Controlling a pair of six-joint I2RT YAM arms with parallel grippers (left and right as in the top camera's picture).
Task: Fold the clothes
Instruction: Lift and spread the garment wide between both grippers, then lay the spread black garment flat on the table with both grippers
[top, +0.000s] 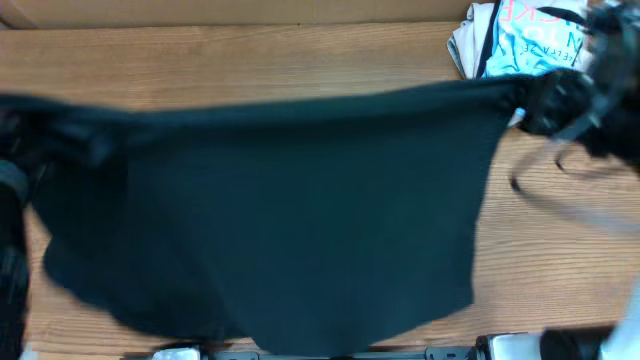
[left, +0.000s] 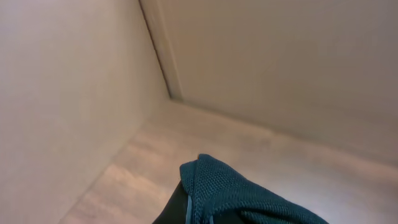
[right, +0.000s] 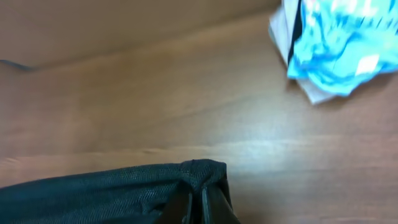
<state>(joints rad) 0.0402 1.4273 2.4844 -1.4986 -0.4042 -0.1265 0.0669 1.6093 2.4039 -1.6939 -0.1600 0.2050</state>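
Note:
The clothes are one plain black mesh garment (top: 290, 220), stretched wide across the wooden table and hanging down toward the front edge. My left gripper (top: 60, 135) is shut on its left top corner; the left wrist view shows the black cloth (left: 230, 193) bunched over the fingers (left: 199, 214). My right gripper (top: 545, 100) is shut on the right top corner; the right wrist view shows the cloth (right: 112, 190) pinched between the fingers (right: 198, 202). Both corners are held above the table. No white tag or lettering shows.
A light-blue and white printed garment (top: 520, 35) lies crumpled at the back right, also in the right wrist view (right: 336, 43). A tan wall (top: 230, 10) runs along the back of the table. A dark cable (top: 560, 195) loops at the right.

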